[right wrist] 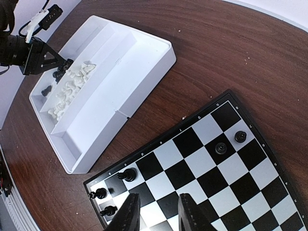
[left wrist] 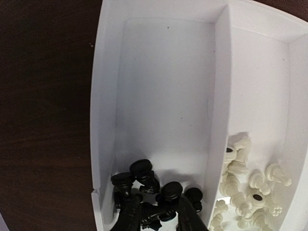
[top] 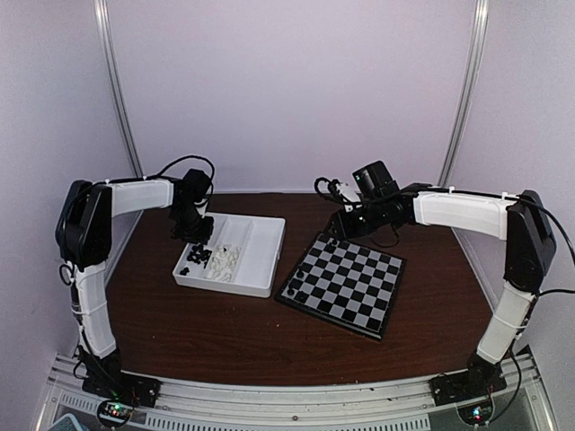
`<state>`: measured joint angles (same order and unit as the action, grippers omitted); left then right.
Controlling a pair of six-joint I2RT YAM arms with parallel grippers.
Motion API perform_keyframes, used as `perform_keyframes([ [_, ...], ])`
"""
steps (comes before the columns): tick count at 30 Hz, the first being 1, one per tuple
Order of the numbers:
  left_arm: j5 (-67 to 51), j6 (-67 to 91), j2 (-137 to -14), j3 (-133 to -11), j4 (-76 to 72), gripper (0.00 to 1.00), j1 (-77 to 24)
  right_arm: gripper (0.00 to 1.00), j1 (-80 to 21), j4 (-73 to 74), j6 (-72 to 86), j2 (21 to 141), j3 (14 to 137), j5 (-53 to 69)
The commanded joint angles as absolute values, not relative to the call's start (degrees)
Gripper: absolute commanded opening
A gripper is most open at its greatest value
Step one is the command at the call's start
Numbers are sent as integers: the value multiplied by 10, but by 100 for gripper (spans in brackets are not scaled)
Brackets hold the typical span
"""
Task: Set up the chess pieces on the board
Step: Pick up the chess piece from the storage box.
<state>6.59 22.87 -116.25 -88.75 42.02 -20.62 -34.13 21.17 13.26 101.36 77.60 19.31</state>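
Note:
The board lies right of centre, with several black chess pieces on squares along its left edge and two more further along. My right gripper hovers over that edge, open, with nothing between its fingers. My left gripper is down in the left compartment of the white tray, open over a heap of black pieces. White pieces fill the near end of the middle compartment.
The tray stands left of the board on the brown table, with a narrow strip of bare wood between them. Its right compartment holds nothing. White walls enclose the table at the back and sides.

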Motion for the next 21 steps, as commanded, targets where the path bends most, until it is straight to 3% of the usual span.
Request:
perform_keyframes([
  [1, 62, 236, -1183, -916, 434, 28, -187, 30, -343, 206, 132, 1010, 788, 197],
  [21, 43, 254, -1278, -994, 485, 23, -178, 30, -343, 196, 146, 997, 779, 206],
])
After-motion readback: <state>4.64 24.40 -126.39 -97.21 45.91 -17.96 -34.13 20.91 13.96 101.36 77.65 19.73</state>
